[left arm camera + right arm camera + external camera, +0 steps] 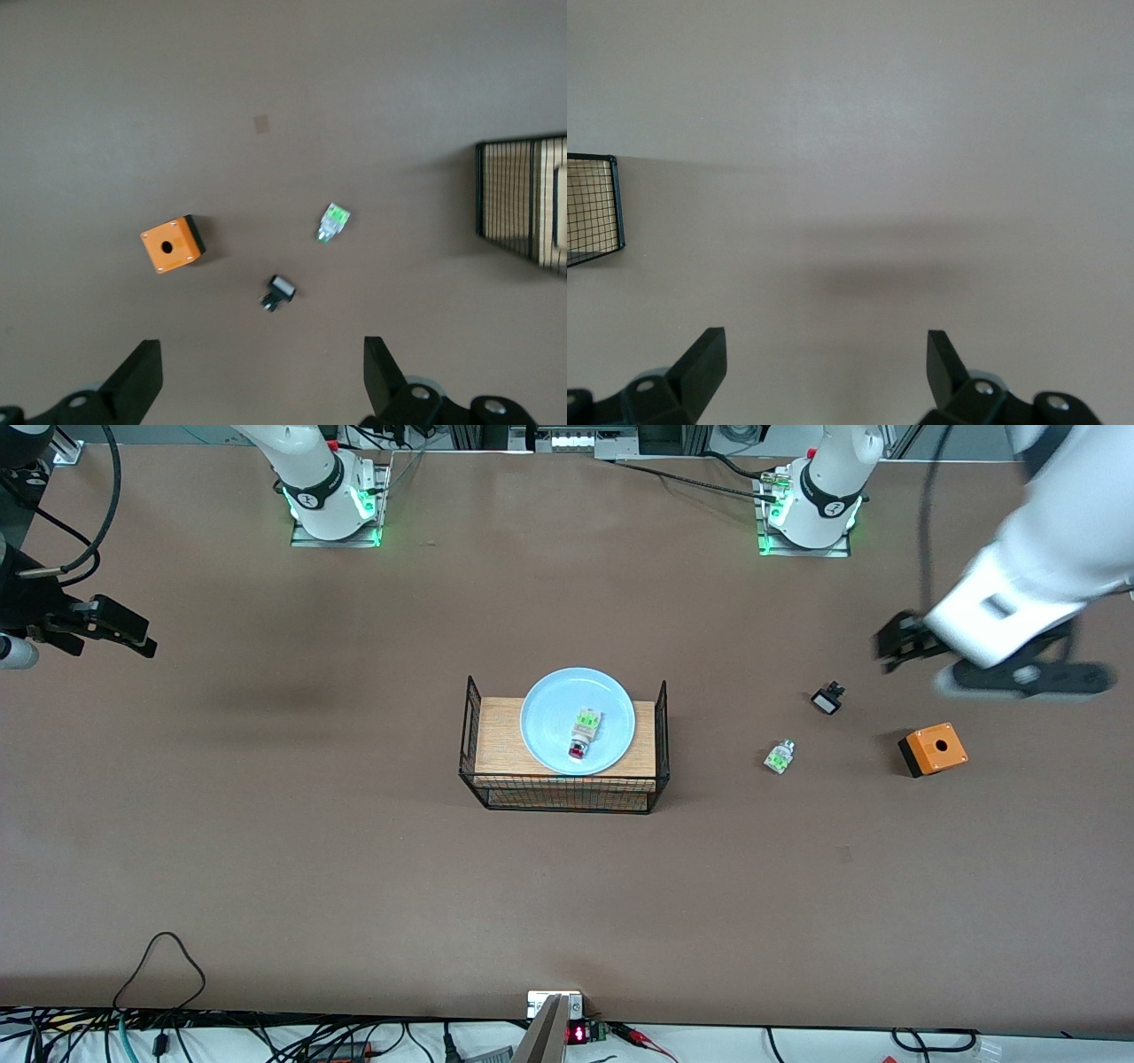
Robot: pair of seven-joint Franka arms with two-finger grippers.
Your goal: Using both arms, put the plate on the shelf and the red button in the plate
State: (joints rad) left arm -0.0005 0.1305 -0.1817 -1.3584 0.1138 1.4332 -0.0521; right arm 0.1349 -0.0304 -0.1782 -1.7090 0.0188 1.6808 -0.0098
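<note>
The pale blue plate [549, 700] rests on a wooden board in a black wire rack [567, 797] at the table's middle. The red button [582, 735], white with green clips and a dark red cap, lies on the plate. My left gripper [897, 645] is open and empty, up over the table toward the left arm's end, close to the small loose parts; its wrist view [262, 372] shows bare table between its fingers. My right gripper [124, 633] is open and empty over bare table at the right arm's end, also in its wrist view [826, 359].
A white-green piece without a red cap [780, 756] [333, 221], a small black part [827, 699] [280, 291] and an orange box with a black base [933, 749] [172, 243] lie toward the left arm's end. The rack's edge shows in both wrist views [523, 199] [589, 208].
</note>
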